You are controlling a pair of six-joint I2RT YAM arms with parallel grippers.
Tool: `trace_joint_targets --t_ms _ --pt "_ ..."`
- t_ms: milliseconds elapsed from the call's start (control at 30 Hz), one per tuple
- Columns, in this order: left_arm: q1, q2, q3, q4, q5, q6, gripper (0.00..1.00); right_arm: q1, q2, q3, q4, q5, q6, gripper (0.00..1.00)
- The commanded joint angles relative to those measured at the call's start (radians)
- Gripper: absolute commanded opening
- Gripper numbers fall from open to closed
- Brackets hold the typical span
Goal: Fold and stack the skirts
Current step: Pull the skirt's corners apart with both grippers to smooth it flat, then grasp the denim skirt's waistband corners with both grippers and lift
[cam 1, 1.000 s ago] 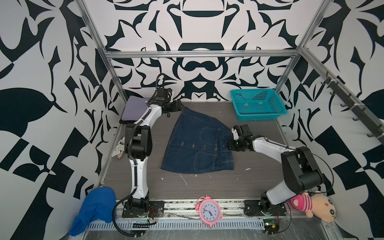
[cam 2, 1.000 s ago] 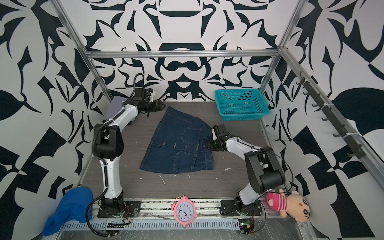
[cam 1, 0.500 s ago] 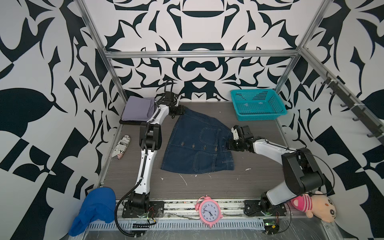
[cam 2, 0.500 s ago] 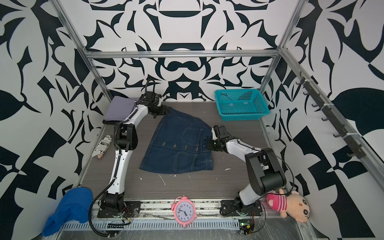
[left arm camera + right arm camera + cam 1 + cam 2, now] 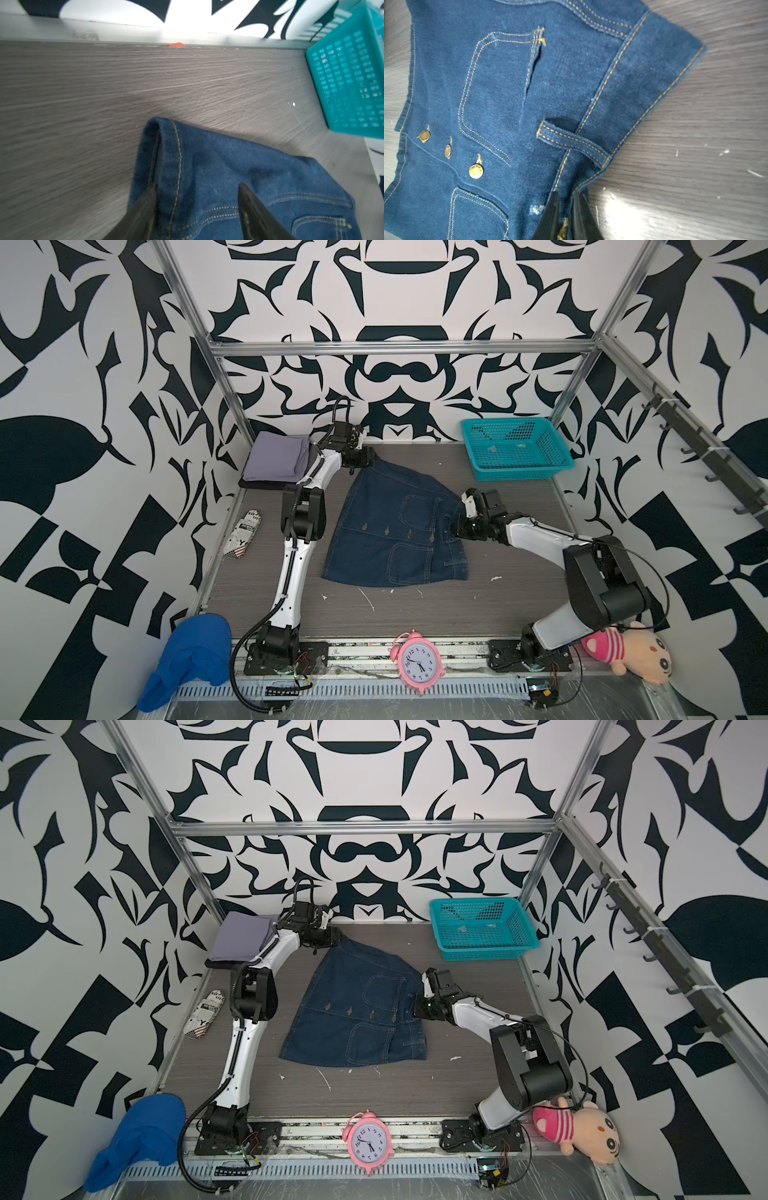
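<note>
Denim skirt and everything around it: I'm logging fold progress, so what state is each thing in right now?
denim skirt, spread flat on the table, unfolded
lavender skirt, folded, lying on the black skirt
black skirt, under the lavender one, only its edge showing
left gripper, fingers apart astride the denim skirt's far corner
right gripper, fingers pinched on the denim waistband

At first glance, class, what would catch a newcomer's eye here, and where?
The denim skirt lies spread out mid-table, the right gripper pinching its waistband and the left gripper open over its far corner. In the far left corner a folded lavender skirt lies on a black skirt. Bold black-and-white walls surround everything.
</note>
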Motion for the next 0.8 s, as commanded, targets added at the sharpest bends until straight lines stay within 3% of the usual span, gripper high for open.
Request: trace_joint_targets --t_ms 0,67,200,333,500,767 --pt "-0.001 0.024 -0.011 0.007 0.039 -0.014 0.57 0.002 -0.006 0.047 0.033 -0.014 0.008 0.19" --pt "-0.001 0.026 -0.012 -0.002 0.051 -0.019 0.48 0.002 -0.012 0.050 0.034 -0.013 0.010 0.19" --pt "0.006 0.018 -0.037 -0.036 0.101 -0.007 0.14 0.002 -0.048 0.047 0.037 0.029 0.008 0.22" --pt "0.050 -0.061 -0.173 0.033 0.152 -0.053 0.01 -0.008 -0.090 0.061 0.013 0.085 -0.003 0.32" --pt "0.100 -0.228 -0.364 0.135 0.148 -0.063 0.00 -0.052 -0.150 0.047 0.044 0.135 0.026 0.46" --pt "0.164 -0.414 -0.556 0.177 0.106 -0.058 0.00 -0.077 -0.029 0.215 0.001 0.091 0.033 0.48"
